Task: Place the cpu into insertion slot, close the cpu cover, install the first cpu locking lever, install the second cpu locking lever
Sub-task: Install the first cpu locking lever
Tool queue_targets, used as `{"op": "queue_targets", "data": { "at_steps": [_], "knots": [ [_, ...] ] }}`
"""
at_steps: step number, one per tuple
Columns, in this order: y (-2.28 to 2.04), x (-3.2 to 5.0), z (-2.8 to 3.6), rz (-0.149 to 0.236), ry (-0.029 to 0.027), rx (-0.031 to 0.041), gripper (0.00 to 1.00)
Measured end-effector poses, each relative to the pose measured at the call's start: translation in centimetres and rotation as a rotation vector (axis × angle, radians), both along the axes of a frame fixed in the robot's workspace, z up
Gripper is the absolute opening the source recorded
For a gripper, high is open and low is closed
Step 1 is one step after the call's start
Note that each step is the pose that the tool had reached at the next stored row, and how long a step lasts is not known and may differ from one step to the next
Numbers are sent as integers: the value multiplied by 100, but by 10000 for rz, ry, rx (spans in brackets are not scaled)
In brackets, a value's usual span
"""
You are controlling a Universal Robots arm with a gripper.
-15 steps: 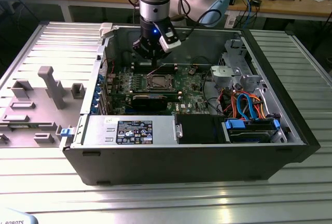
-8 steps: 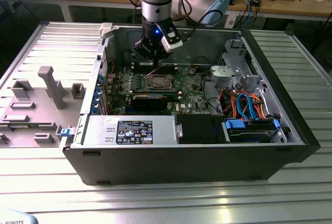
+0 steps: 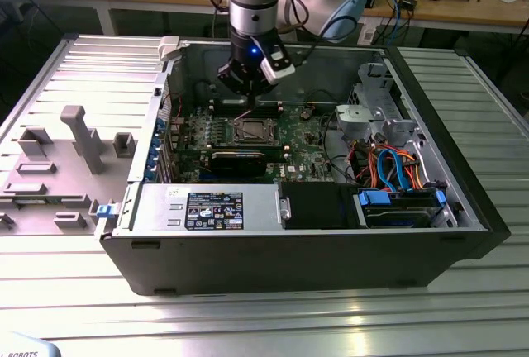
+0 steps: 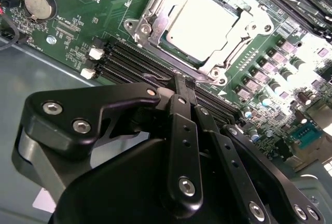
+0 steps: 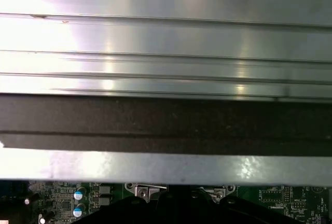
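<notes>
Spotter: Ribbed metal table (image 3: 264, 324) nearest, running across the whole foreground. On it lies the open computer case (image 3: 289, 262), side panel off, interior facing up.

Recorder: Anything beside the case?

Spotter: On the exterior view's left, just beside it, a grey fixture plate (image 3: 58, 159) with upright blocks.

Recorder: And the robot?

Spotter: Noted the arm (image 3: 256, 2) hanging into the case from the far side, above the green motherboard (image 3: 306, 138). On the near side of the socket sits a long black expansion card (image 3: 240, 159).

Recorder: End effector?

Spotter: Second wrist view has the gripper (image 4: 185, 83) narrow, fingertips drawn together, nothing between them. Its tips sit over the memory slots (image 4: 140, 60), just beside the socket. Contact with the board: cannot tell.

Recorder: Task parts?

Spotter: Near the board's middle, the insertion slot (image 3: 252, 131). Over it the cpu cover (image 4: 154, 19) lies flat. Seated inside, the cpu (image 4: 205, 19), its grey top showing through the cover's window.

Recorder: Smallest item?

Spotter: One coin cell (image 4: 39, 5) near the board's edge, well apart from the socket.
</notes>
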State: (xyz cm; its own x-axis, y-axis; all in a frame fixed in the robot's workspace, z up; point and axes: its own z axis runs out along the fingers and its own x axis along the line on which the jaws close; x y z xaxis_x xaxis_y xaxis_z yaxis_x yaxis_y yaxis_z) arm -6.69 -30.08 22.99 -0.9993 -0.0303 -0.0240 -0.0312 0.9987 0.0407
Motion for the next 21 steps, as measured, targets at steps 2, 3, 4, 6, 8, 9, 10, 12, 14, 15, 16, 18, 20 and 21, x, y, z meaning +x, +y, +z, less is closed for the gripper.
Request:
{"op": "queue_targets", "data": {
  "at_steps": [2, 3, 4, 6, 8, 9, 10, 12, 14, 15, 16, 18, 20, 21],
  "knots": [
    [1, 14, -2, -1, 0, -6, 11],
    [2, 20, -3, 0, 0, -9, 11],
    [3, 28, -5, 0, 0, -14, 11],
    [4, 44, -8, 1, 0, -20, 11],
    [5, 60, -11, 0, 0, -24, 11],
    [6, 72, -14, 0, 0, -25, 11],
    [6, 82, -17, 1, 1, -26, 11],
    [6, 91, -22, 0, 1, -26, 11],
    [6, 101, -29, 0, 1, -27, 11],
    [6, 113, -34, 0, 0, -27, 11],
    [6, 124, -41, 0, 0, -27, 11],
    [6, 132, -47, 1, 0, -28, 11],
    [6, 143, -56, 0, 0, -29, 11],
    [6, 147, -59, 0, 0, -29, 11]
  ]
}}
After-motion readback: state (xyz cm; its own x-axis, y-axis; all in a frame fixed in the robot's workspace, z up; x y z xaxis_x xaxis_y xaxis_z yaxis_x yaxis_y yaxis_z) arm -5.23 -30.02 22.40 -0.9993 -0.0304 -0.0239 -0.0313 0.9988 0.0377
